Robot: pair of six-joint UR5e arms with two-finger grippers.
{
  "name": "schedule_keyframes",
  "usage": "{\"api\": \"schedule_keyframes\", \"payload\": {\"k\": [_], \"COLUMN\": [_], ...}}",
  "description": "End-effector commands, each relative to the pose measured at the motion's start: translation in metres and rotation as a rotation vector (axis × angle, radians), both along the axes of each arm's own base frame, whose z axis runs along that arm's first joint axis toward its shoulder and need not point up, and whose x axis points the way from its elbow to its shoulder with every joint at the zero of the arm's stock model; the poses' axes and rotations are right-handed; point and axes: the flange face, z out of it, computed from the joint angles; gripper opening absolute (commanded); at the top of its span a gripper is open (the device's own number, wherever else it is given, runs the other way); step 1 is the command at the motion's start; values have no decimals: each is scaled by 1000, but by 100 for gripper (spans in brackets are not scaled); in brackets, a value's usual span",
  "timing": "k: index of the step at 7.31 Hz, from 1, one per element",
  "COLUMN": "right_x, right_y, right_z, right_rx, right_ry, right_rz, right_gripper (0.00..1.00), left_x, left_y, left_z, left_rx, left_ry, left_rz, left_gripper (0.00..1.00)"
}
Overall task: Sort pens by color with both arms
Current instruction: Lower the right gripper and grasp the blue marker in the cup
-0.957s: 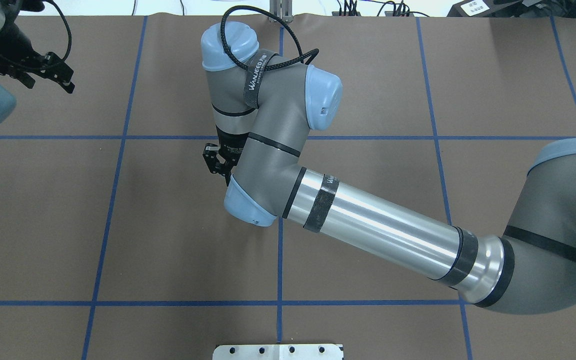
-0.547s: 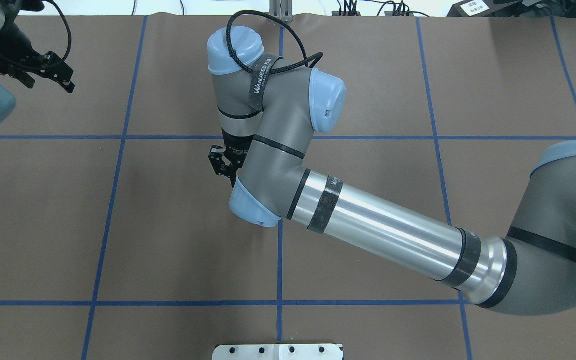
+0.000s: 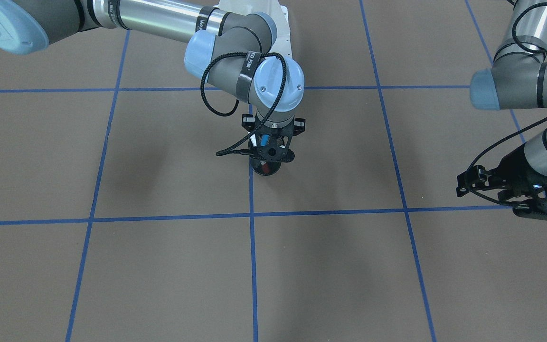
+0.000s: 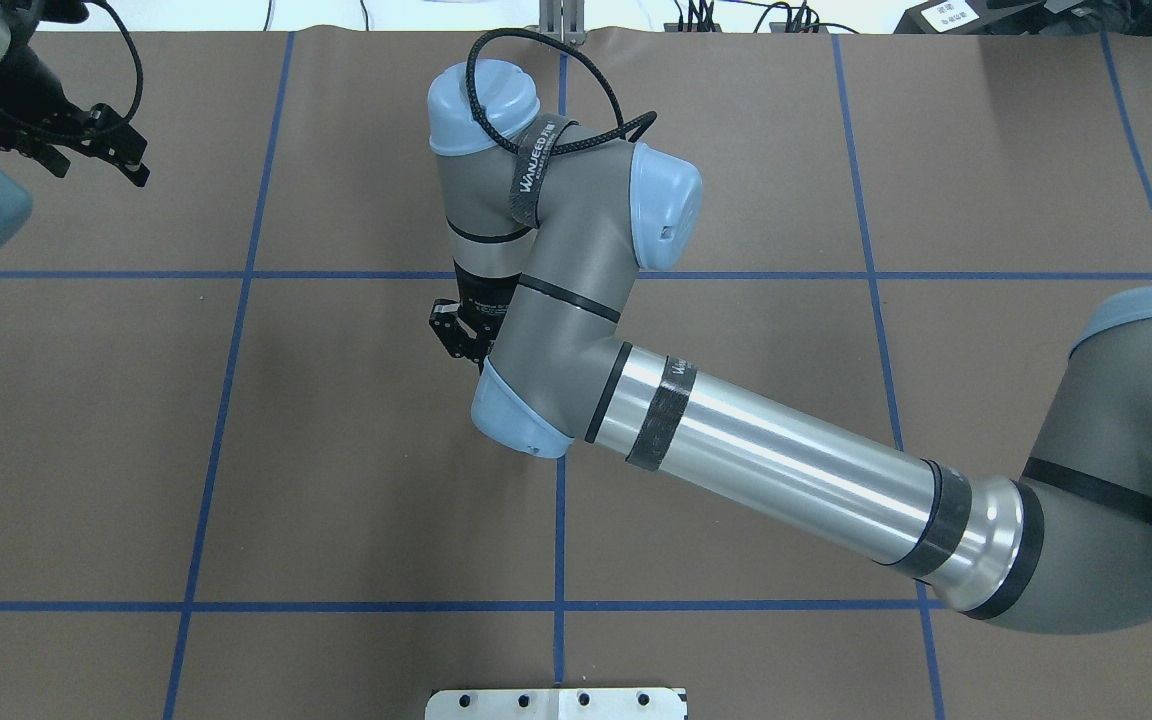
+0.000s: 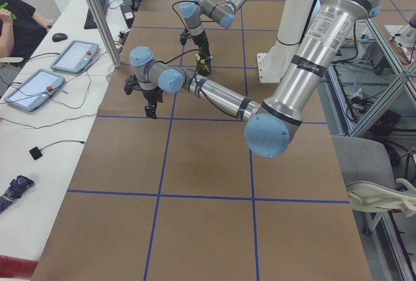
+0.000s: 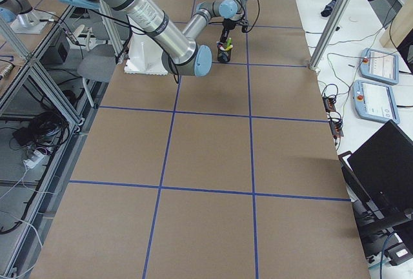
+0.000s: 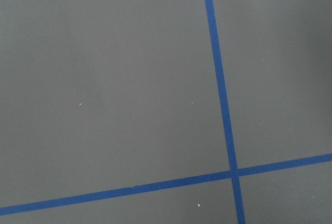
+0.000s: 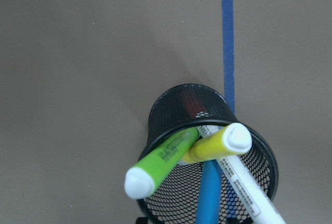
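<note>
Four pens stand together in a black mesh cup (image 8: 171, 105): a light green one (image 8: 166, 154), a yellow one (image 8: 218, 143), a blue one (image 8: 210, 193) and a white-bodied one (image 8: 244, 190) whose red end shows through the mesh. My right gripper (image 3: 270, 154) hangs at a slight tilt over the cup (image 3: 264, 170), jaws apparently open with the blue pen (image 3: 264, 139) showing between them. In the overhead view the right arm hides the cup and most of the gripper (image 4: 456, 338). My left gripper (image 4: 101, 170) is open and empty, far off at the table's left back.
The brown table (image 4: 336, 480) carries a grid of blue tape lines (image 4: 556, 520). The left wrist view shows only bare mat and a tape crossing (image 7: 233, 171). The white pedestal base (image 4: 556, 703) is at the near edge. Tablets and cables (image 5: 75, 56) lie beyond the far edge.
My right arm and gripper have shifted a little to the right in the overhead view. The left arm has not moved.
</note>
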Motion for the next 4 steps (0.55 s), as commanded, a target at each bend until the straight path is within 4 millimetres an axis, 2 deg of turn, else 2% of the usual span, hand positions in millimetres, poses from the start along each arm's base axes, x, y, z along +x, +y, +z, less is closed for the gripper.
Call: {"api": "schedule_keyframes", "payload": {"k": [1, 4], "right_x": [8, 7], "right_y": [6, 8], "right_z": [1, 4], "right_rx": [5, -6], "right_ry": [-15, -18], "right_rz": [-2, -10], "right_gripper": [47, 45], "left_x": [0, 0], "left_y": [0, 1], "left_z": [0, 1], "left_rx": [0, 5], "left_ry": [0, 0], "left_rz": [0, 4], "left_gripper": [99, 99]}}
